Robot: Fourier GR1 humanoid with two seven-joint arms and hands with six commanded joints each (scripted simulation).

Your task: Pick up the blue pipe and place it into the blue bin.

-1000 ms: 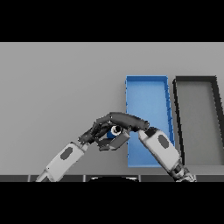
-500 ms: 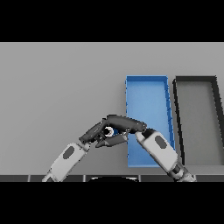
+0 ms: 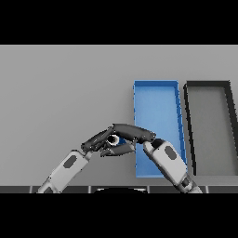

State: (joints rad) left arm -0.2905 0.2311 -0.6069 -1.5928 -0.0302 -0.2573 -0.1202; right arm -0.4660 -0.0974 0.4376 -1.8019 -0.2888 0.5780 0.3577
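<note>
Grey table (image 3: 60,83) bears blue bin (image 3: 155,84), dark bin (image 3: 207,84); right hand (image 3: 132,132) grips blue pipe (image 3: 122,145).

- nope, no readable text, labels, brands, numbers or signs anywhere in this head view
</note>
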